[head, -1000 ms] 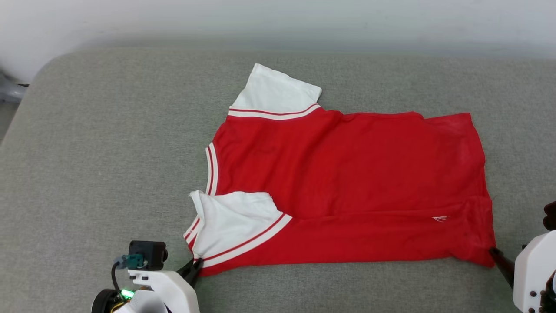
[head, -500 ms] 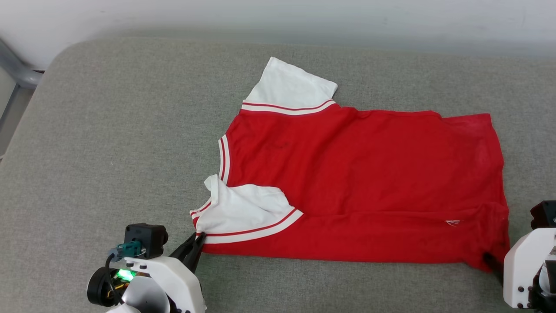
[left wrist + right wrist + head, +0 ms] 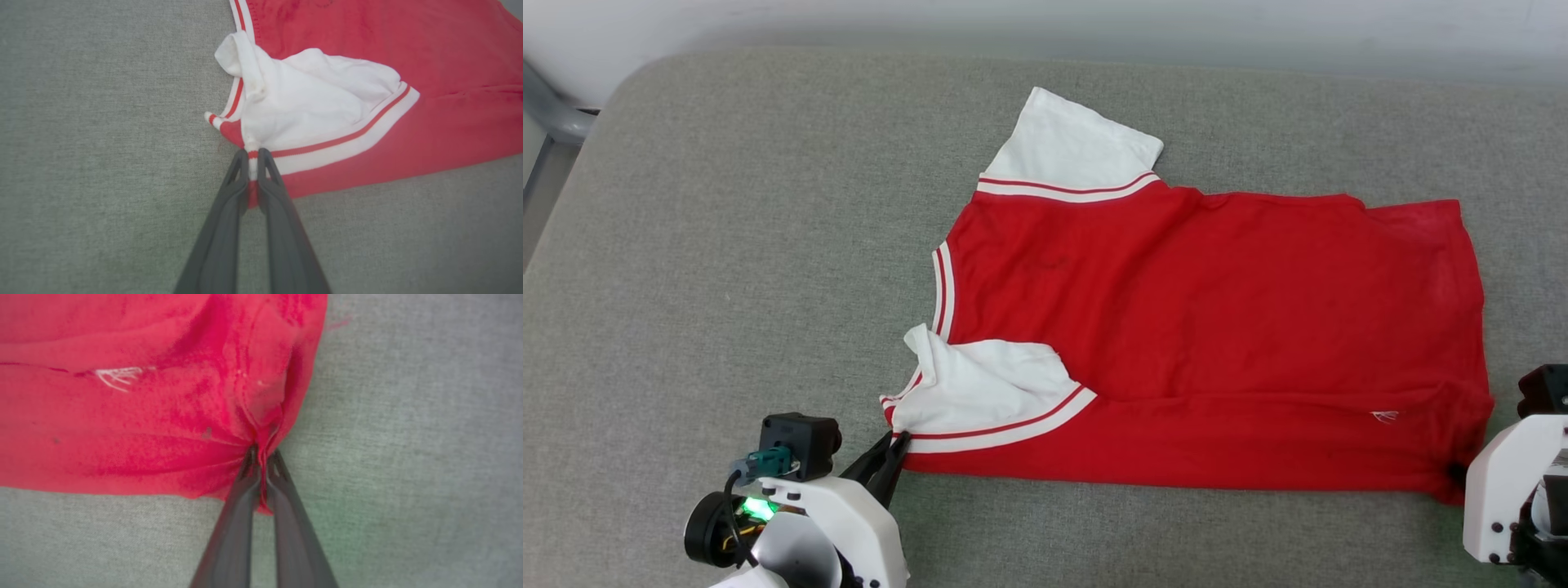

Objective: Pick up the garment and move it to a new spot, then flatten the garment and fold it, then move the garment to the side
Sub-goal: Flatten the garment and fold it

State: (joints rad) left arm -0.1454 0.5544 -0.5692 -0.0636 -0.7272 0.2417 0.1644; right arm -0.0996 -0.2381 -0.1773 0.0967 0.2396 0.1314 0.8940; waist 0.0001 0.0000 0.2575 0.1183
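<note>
The garment (image 3: 1209, 327), a red jersey with white sleeves and striped trim, lies spread on the grey cushion, collar to the left and hem to the right, near edge folded up. My left gripper (image 3: 894, 445) is shut on the garment's near-left corner, by the folded white sleeve (image 3: 310, 98); in the left wrist view the gripper (image 3: 253, 157) pinches striped trim. My right gripper (image 3: 1456, 474) is shut on the near-right hem corner. In the right wrist view the gripper (image 3: 261, 457) clamps bunched red fabric (image 3: 163, 416).
The grey cushion (image 3: 727, 245) spreads wide to the left and behind the garment. A pale wall runs along its far edge. A grey metal frame (image 3: 551, 118) shows past the cushion's far-left corner.
My right gripper has shut on the hem corner. The left sleeve corner has lifted and rumpled. The head view has shifted, so the garment sits further right and higher.
</note>
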